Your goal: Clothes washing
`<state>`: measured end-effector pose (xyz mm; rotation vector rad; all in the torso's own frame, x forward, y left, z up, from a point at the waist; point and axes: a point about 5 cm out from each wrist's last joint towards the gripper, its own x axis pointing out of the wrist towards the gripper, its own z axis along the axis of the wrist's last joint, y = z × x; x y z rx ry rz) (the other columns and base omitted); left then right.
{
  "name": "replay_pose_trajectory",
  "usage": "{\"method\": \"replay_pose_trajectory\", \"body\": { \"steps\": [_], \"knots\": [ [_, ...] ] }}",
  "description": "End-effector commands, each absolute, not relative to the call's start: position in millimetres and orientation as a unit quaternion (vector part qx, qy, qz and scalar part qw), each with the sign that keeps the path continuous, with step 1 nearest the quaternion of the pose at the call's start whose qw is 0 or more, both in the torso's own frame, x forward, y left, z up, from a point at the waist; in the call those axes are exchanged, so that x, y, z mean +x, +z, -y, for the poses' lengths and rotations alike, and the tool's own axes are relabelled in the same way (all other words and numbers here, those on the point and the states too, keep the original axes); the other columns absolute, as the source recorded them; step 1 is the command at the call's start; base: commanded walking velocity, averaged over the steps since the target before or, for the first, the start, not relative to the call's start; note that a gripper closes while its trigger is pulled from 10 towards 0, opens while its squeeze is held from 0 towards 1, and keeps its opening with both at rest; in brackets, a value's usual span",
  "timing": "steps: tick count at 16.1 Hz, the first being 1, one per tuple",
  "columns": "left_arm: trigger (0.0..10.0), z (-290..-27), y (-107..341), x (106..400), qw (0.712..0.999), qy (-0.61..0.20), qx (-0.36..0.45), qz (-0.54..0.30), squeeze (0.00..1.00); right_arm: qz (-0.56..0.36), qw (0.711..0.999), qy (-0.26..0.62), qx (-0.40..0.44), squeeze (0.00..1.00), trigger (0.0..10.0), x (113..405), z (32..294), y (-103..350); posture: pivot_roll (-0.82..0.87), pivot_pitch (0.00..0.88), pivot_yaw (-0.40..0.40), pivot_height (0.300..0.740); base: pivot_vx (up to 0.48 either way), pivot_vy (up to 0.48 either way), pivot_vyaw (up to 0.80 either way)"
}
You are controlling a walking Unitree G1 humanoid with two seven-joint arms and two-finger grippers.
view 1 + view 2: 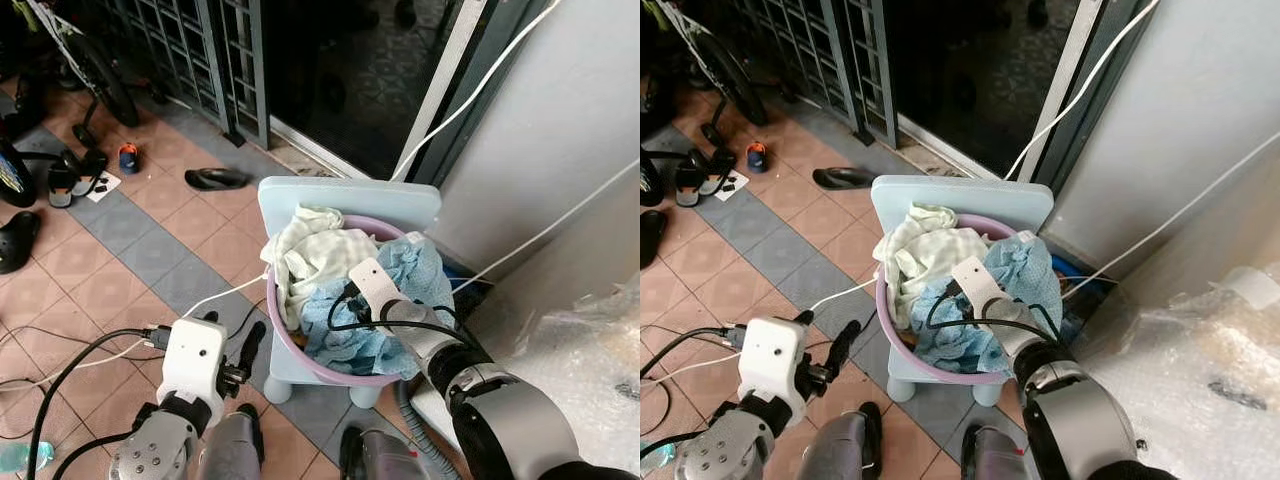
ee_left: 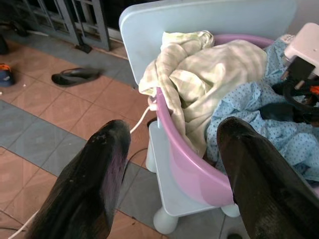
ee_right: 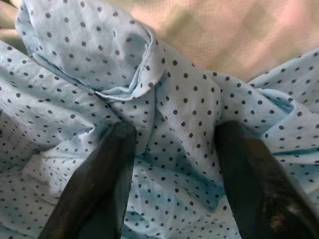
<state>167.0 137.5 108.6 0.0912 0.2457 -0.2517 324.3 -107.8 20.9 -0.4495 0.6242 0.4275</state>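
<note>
- We find no legible text, label, brand or number — nothing readable on clothes, basin, stool, shoes, floor tiles, wall or the arms.

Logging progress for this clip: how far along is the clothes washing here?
Early. Done: nothing visibly; the pale checked cloth and blue dotted cloth still fill the pink basin on the small chair. In hand: the right tool is open, pressed into the blue cloth. Left: grasping, lifting, washing everything.
</note>
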Motion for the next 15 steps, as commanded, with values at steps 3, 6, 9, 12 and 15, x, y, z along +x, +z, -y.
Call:
{"method": "replay_pose_trajectory", "body": {
  "steps": [3,6,9,12,15],
  "knots": [
    [10.0,-138.6,108.6,166.2,0.984,-0.114,0.047,-0.129,0.00,-0.326,0.905,0.198,-0.190,0.00,0.0,319.7,107.5,15.1,0.18,0.241,-0.065,0.740,0.000,0.000,0.00],
    [10.0,-139.0,108.2,167.3,0.985,-0.109,0.047,-0.129,0.00,-0.329,0.905,0.197,-0.183,0.00,0.0,319.4,107.3,14.6,0.18,0.237,-0.069,0.740,0.000,0.000,0.00],
    [10.0,-140.4,107.4,167.8,0.985,-0.104,0.049,-0.130,0.00,-0.331,0.908,0.189,-0.176,0.00,0.0,320.0,108.9,15.0,0.18,0.230,-0.073,0.740,0.000,0.000,0.00],
    [10.0,-141.2,107.1,169.1,0.985,-0.101,0.050,-0.130,0.00,-0.332,0.913,0.170,-0.162,0.00,0.0,322.7,113.1,17.3,0.18,0.223,-0.077,0.740,0.000,0.000,0.00],
    [10.0,-143.3,107.4,171.0,0.986,-0.094,0.055,-0.128,0.00,-0.335,0.919,0.152,-0.142,0.00,0.0,325.3,117.3,19.7,0.19,0.217,-0.077,0.740,0.000,0.000,0.00]
  ]
}}
